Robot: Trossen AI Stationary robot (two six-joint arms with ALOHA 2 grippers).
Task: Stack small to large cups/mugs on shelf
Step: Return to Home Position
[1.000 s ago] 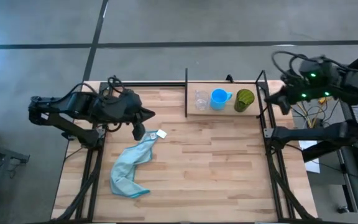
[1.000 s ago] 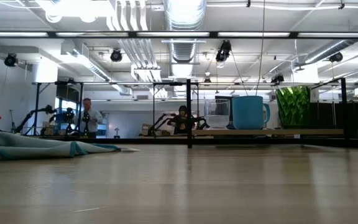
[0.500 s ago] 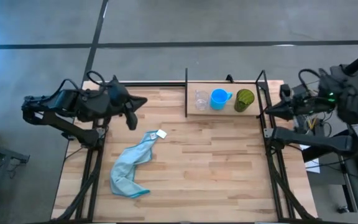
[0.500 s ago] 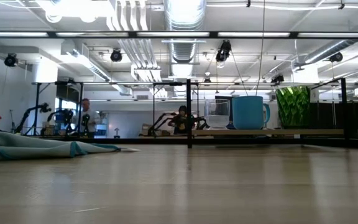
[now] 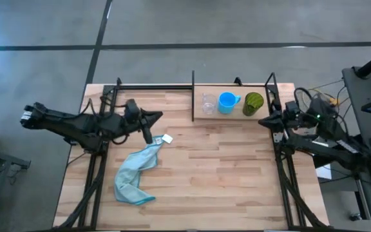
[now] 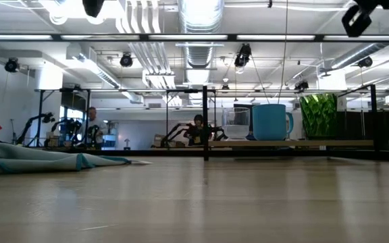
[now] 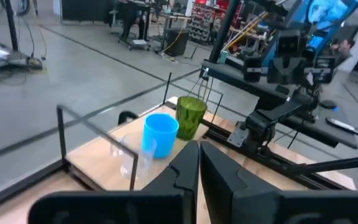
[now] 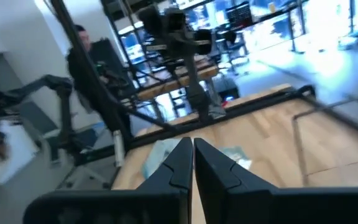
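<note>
clear cup (image 5: 209, 103), blue mug (image 5: 227, 102), green cup (image 5: 254, 103) line the shelf (image 5: 230, 90). left end effector (image 5: 148, 137), well off it, and right end effector (image 5: 265, 121), just beside it, are pinched together; only homing the arms remains, i reckon.

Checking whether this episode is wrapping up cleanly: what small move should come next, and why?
Probably just fold both arms down to rest, touching nothing. The clear cup, blue mug and green cup stand in a row on the shelf, small to large, none held. The left gripper is shut near the cloth; the right gripper is shut at the table's right edge.
</note>
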